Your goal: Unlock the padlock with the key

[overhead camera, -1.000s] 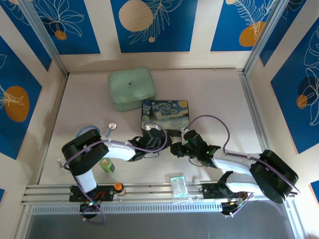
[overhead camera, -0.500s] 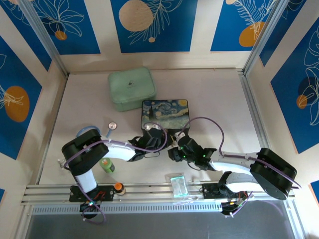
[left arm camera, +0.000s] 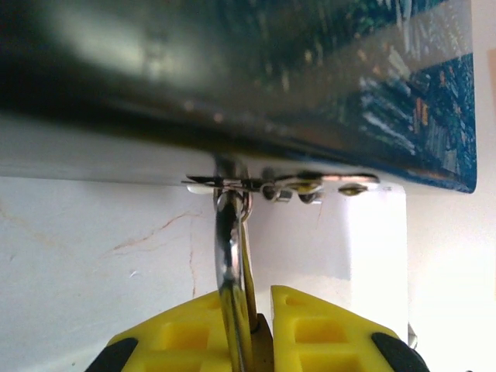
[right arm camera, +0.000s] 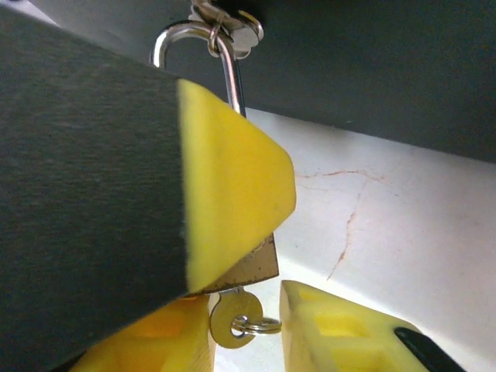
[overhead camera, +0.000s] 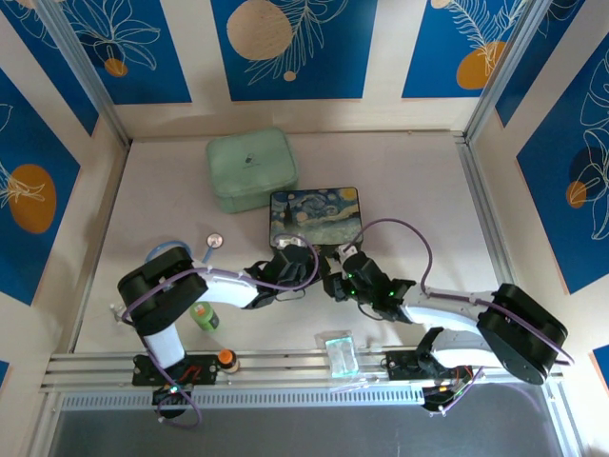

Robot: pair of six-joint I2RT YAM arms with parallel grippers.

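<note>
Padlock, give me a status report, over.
Left pincer shut on padlock. Key inserted, right pincer open around it. Shackle through box clasp.

A dull, brushed finish is seen on the tiny brass-gold metal padlock (right arm camera: 252, 271) at lower centre of the right wrist view. Its thin silver shackle (right arm camera: 231, 77), upper centre, is polished bright. The small flat brass-gold metal key (right arm camera: 223, 322) is smooth. The white table (right arm camera: 403, 232) is rendered smooth, stone-like and faintly veined. The starry-night painted box (left arm camera: 418, 101) is finished glossy.

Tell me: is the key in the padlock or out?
In, apparently: the key shows only its head, directly under the padlock.
</note>
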